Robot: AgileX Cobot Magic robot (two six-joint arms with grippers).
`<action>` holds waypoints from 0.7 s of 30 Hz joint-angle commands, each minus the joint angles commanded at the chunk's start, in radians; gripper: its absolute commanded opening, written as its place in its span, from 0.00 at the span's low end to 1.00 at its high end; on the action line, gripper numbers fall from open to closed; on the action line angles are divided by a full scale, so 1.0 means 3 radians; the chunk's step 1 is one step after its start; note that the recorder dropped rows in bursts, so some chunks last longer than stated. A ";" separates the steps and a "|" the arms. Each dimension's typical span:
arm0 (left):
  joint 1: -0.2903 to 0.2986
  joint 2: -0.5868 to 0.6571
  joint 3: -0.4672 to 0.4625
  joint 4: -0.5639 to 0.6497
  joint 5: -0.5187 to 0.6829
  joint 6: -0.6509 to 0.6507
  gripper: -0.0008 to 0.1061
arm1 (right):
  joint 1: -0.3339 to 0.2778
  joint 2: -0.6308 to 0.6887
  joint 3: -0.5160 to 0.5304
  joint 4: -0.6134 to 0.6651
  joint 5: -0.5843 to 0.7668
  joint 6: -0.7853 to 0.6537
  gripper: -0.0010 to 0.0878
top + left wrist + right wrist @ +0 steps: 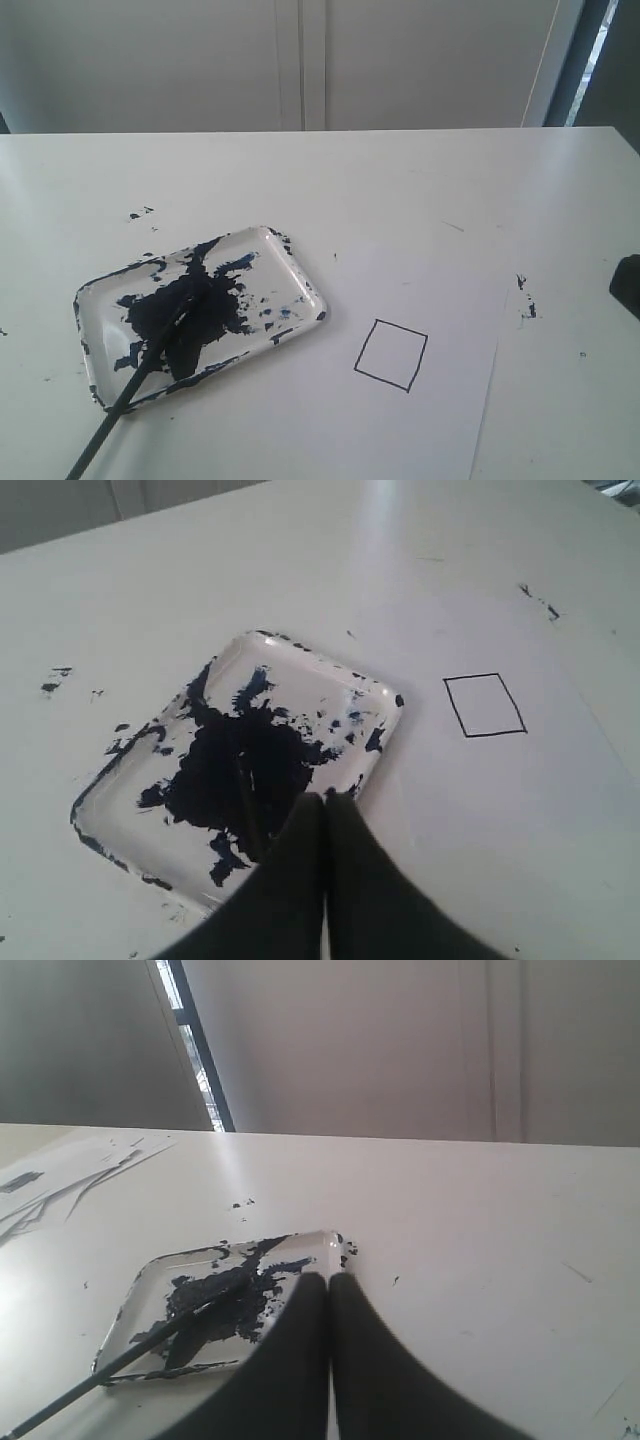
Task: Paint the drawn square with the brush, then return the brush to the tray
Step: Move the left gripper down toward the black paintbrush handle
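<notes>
While the left gripper (326, 798) hangs with its jaws pressed together on nothing at all, the right gripper (328, 1280) shows the very same picture: two dark fingers tip to tip, no gap, nothing between them. Both wrist views look past those closed tips toward the tray (300, 275), and how high either gripper sits above it cannot be told from here. Out to the tray now: white, glossy, rounded corners, set at an angle on the left part of the table (300, 170), with a big dark paint blotch (190, 315) spread across its middle and smears along its rim. And there is the brush (130, 395), lying free, its dark tip down in the blotch and its thin black handle running out over the tray's near left rim (well past it, in fact, right to the bottom edge of the exterior view). Neither gripper touches it. Over to the right of the tray lies a sheet of white paper (430, 290), and on it the drawn square (391, 354), a plain black outline, slightly tilted, with clean white inside. A few dark paint specks (140, 213) dot the table beyond the tray, and more sit just off the paper's right edge.
</notes>
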 joint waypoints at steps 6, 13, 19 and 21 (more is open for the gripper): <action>0.0000 0.0463 0.0059 0.0189 0.0233 -0.0100 0.01 | 0.0000 0.0000 0.0000 0.0000 0.0000 0.0000 0.01; 0.0000 0.0917 0.0320 0.0205 0.0171 0.0069 0.23 | 0.0000 0.0000 0.0000 0.0000 0.0000 0.0000 0.01; -0.0056 0.1098 0.0685 0.0361 -0.0180 0.0105 0.32 | 0.0000 0.0000 0.0000 0.0000 -0.0007 0.0000 0.01; -0.0123 0.1107 0.0764 0.0492 -0.0320 -0.0036 0.29 | 0.0000 0.0000 0.0000 0.0000 -0.0007 0.0000 0.01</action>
